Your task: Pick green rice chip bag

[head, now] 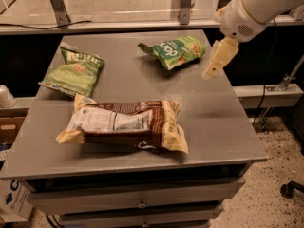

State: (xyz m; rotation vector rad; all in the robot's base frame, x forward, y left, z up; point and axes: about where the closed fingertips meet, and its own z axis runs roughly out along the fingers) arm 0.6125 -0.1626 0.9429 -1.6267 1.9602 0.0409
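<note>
The green rice chip bag (175,52) lies at the back right of the grey table (223,122). It is puffy, mid-green, with white rounded lettering and a small orange-red mark. My gripper (212,70) hangs from the white arm at the upper right. It hovers above the table's right side, just right of the bag and apart from it. It holds nothing that I can see.
A flatter yellow-green bag (73,71) with a dark top band lies at the back left. A large brown-and-cream bag (126,125) lies across the front middle. A rail with metal posts (57,6) runs behind the table. Drawers are under the tabletop.
</note>
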